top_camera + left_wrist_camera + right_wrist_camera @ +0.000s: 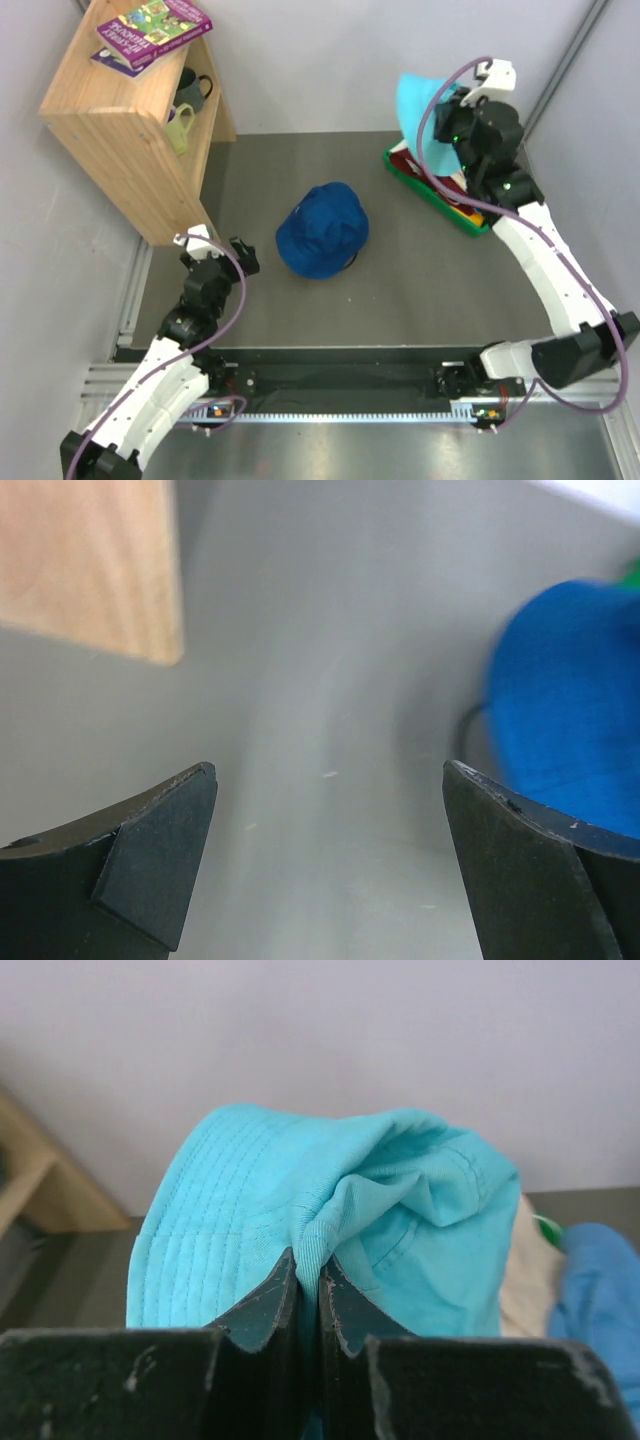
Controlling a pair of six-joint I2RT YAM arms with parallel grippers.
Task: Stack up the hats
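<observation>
Desk point(400, 290), seen from above. All bearings are taken from the blue hat point(323, 230).

- Left gripper point(220, 246): nearer than the blue hat and to its left, low over the desk, not touching it. Jaws spread wide, nothing between them. Its wrist camera shows bare desk between the fingers point(160, 850), with the blue hat point(570, 700) at the right edge of that view, blurred.
- Blue hat: alone on the desk at about mid-depth, crown up, brim flopped round it. Neither gripper touches it.
- Green tray point(432, 197): right of the blue hat and a little farther back, well apart from it, set at an angle. Bits of white, red and yellow cloth show in it under the right arm; I cannot sort them into separate hats from above.
- Right gripper point(452, 118): farther back and right of the blue hat, above the tray. Jaws pinched almost together on a fold of the teal hat point(300, 1190). From above, the teal hat point(415, 105) hangs raised over the tray's far end.
- Beige hat point(520, 1270): just behind the teal one in the right wrist view, mostly hidden.
- Wooden shelf point(130, 130): far left of the blue hat, against the wall. Books point(150, 30) on top, mugs point(188, 105) inside.
</observation>
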